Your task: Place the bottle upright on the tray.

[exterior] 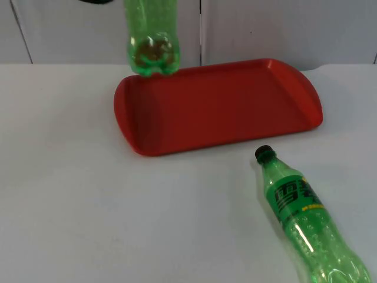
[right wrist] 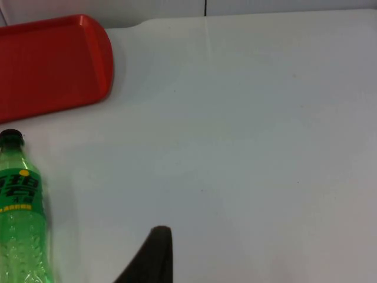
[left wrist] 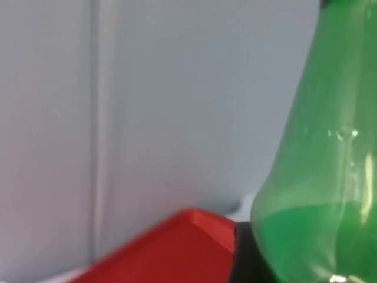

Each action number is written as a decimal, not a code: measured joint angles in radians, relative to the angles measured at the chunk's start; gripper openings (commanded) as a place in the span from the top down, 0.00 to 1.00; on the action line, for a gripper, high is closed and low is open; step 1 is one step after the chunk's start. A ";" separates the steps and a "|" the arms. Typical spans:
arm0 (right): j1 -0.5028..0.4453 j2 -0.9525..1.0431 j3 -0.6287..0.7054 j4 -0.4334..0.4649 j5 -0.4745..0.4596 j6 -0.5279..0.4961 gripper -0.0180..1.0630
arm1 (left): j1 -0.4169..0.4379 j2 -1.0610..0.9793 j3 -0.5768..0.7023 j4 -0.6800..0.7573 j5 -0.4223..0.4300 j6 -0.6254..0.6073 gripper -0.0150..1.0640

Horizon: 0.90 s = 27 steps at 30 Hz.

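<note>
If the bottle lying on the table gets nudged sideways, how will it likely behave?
The lying bottle is round and on its side on the white table, so it would probably roll. It looks like thin clear plastic, likely light and easily dented. Its smooth wall may slip between fingers. The red tray lies apart from it.

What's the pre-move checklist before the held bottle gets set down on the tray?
1. Held bottle upright, base down: ok.
2. Its base is over the tray's far left corner: ok, though it sits near the rim, so more inboard looks safer.
3. Base touching the tray floor: not yet.
4. Left end effector's grip on the held bottle: ok; the left wrist view shows the bottle body close up beside the tray corner.
5. Landing area on the tray free of objects: ok.
6. Second bottle lies on the white table in front of the tray, apart from it, cap toward the tray: ok, out of the way.
</note>
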 measured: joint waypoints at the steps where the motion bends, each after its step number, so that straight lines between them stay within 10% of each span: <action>1: 0.000 0.000 0.000 0.000 0.000 0.000 0.01 | 0.000 0.000 0.000 0.000 0.000 0.000 0.99; 27: 0.000 0.000 0.000 0.000 0.000 0.005 0.01 | 0.051 0.260 -0.018 -0.395 -0.440 0.590 0.99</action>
